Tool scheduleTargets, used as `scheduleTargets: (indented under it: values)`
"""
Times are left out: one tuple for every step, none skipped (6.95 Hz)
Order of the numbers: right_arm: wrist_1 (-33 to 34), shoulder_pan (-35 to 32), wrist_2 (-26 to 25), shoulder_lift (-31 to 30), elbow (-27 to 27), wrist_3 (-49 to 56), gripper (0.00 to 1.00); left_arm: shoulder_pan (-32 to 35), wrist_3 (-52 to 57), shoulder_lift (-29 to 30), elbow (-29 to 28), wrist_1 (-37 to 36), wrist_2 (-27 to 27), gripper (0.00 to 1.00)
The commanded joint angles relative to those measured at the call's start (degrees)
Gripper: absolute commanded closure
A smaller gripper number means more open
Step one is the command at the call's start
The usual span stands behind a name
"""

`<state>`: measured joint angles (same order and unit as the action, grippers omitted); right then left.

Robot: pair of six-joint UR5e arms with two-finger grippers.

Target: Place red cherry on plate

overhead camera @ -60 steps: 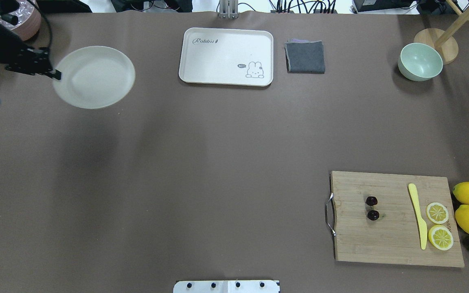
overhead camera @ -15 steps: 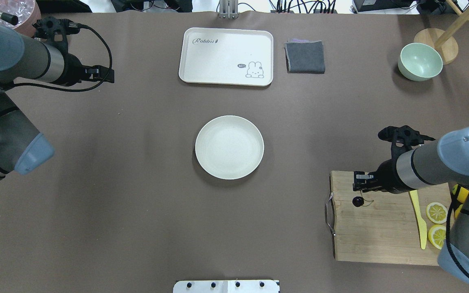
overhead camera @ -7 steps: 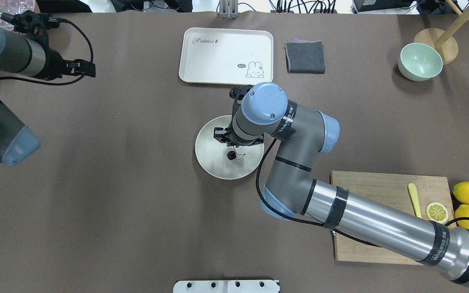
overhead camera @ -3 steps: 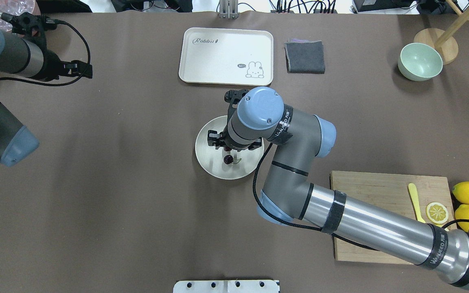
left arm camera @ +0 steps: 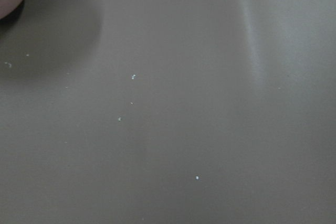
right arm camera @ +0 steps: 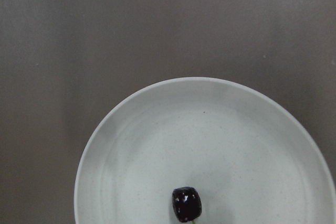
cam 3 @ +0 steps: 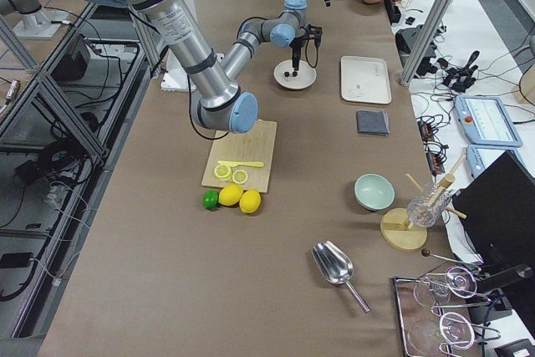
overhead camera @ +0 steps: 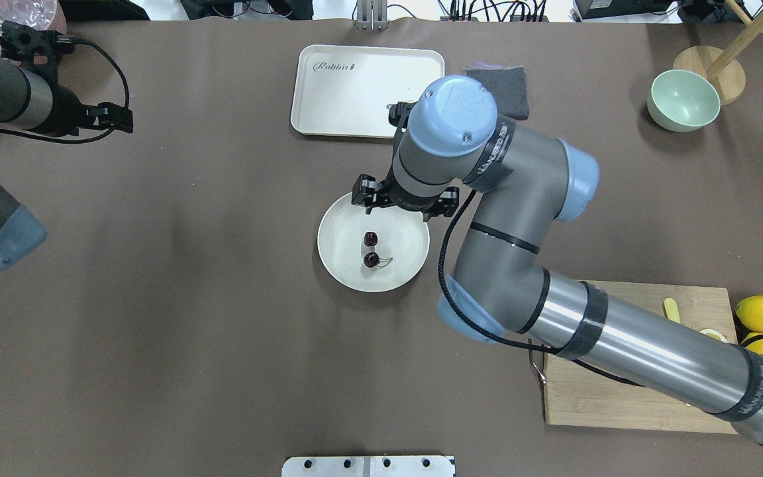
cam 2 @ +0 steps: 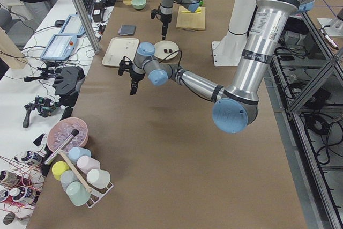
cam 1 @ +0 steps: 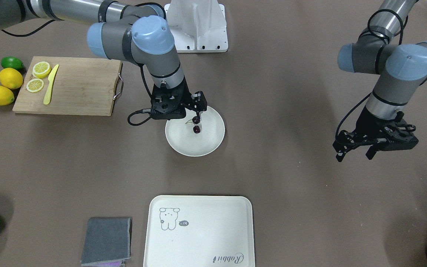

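**Cherries are down; the risk now is in the retreat**

The red cherry point(overhead camera: 371, 260) lies inside the plate point(overhead camera: 342, 255), which sits in the middle of the desk point(overhead camera: 222, 344). One fruit is on the robot's side of the plate's centre, with a thin stem curling off it, and its twin is just beyond. Both rest on the plate's floor, clear of the raised rim.

The placement looks done, so any trouble would most likely come as the arm leaves. The stems are thin and loose, so a dip or a sideways swing across them could snag one and drag the pair out. The fruits are round and glossy and the plate is shallow, so a knock might send them rolling over the edge. A low sweep could also clip the far rim and shove the plate toward the rectangular cream tray point(overhead camera: 348, 99) beyond it.

The right tool point(cam 1: 199, 108) hovers over the far part of the plate with its fingers pointing down. As far as the front view shows, its jaws are wide open with nothing between them. It touches neither the fruit nor the plate. Its wrist camera shows one cherry at the bottom edge and no finger.

Farther off, at the desk's left, the left tool point(cam 1: 354, 155) hangs above bare desk. Its jaws are plainly apart and empty.
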<state>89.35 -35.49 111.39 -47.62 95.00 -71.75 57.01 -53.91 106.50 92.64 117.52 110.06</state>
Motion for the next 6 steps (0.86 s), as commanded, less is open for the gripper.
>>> scheduleTargets:
  values:
    - [11.6,-11.4,6.0,-10.4,11.0,16.0,0.00,8.9,15.3,-2.8,0.3,-3.8,6.1,0.01]
    - [11.1,-18.7,11.3,-19.2,13.0,27.9,0.00,12.8,21.0,-3.1,0.3,-7.6,7.2,0.01]
    - [11.1,-25.6,17.2,-24.8,13.2,34.8,0.00,17.6,22.8,-4.1,0.0,-8.7,8.1,0.01]
    - [10.7,-31.9,21.3,-30.8,13.2,42.9,0.00,21.9,28.8,-6.1,0.1,-9.0,13.5,0.01]
    - [10.3,-37.7,22.2,-36.3,12.0,54.1,0.00,25.3,30.3,-8.1,0.3,-10.2,17.7,0.01]
    - [10.3,-44.0,22.3,-40.1,10.7,62.5,0.00,26.3,30.4,-11.0,0.5,-9.4,19.3,0.01]
